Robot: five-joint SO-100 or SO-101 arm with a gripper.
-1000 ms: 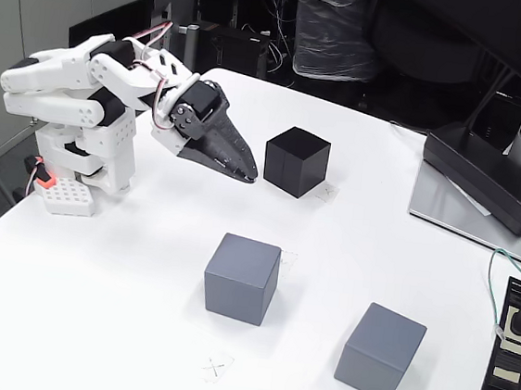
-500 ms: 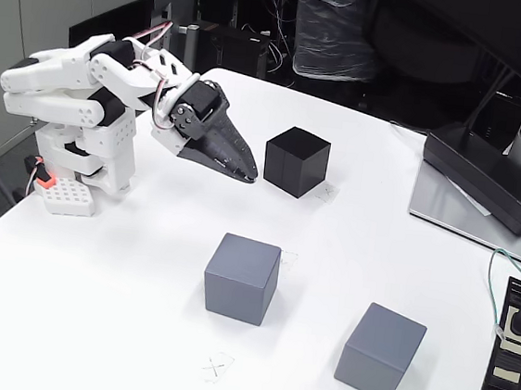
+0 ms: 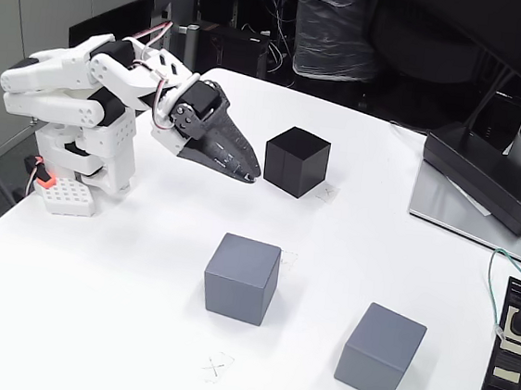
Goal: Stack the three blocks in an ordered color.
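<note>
While no block is stacked yet, all three stand apart on the white table, fixed view.

Arm, far left: white, folded low over its base. Fingers dark, pointed rightward and down, drawn together to a narrow tip, holding nothing, just above the table.

Black block: just right of the fingertips, near but not touching; the closest of the three.

Grey block: centre front, well below the fingers, beside a faint mark.

Second grey block: front right, farthest from the arm.

Power adapter: far right edge, not part of the job.

Judgement: fingers must spread before any grasp.
</note>
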